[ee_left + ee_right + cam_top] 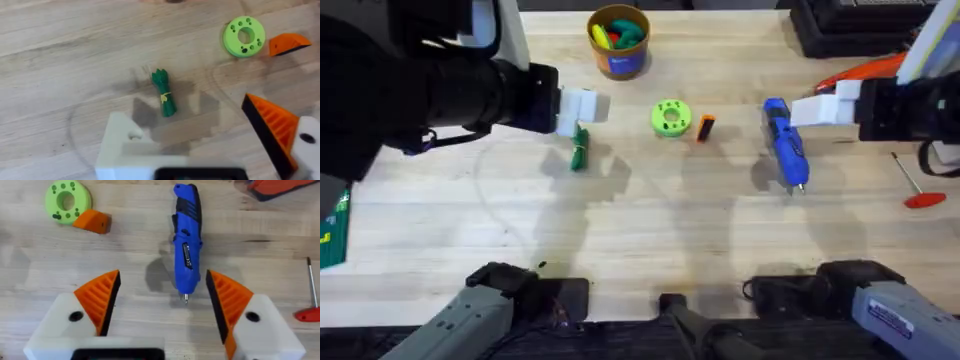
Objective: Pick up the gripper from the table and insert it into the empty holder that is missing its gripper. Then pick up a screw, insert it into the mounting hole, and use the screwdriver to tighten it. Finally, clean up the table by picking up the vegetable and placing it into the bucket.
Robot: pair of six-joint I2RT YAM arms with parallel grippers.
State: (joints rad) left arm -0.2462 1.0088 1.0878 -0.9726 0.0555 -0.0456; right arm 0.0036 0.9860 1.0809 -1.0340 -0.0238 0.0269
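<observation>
Right claw [160, 305] agape — astride lengthwise screwdriver [186, 235]

Table [650, 220]: pale wood, visible grain, matt. Screwdriver [186, 235]: glossy blue plastic, black grip panels, small metal tip. Green ring [67, 201]: matt plastic. Right gripper [162, 305]: ribbed orange pads on smooth white plastic mounts.

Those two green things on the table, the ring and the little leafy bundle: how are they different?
The ring is bright lime green; the leafy bundle is dark green. The ring is round and flat with a centre hole and small holes around it, while the bundle is long and thin, tied at the middle with a yellow band. The ring lies right beside the small orange block; the bundle lies apart, under the left gripper. Both rest loose on the wooden table.
</observation>
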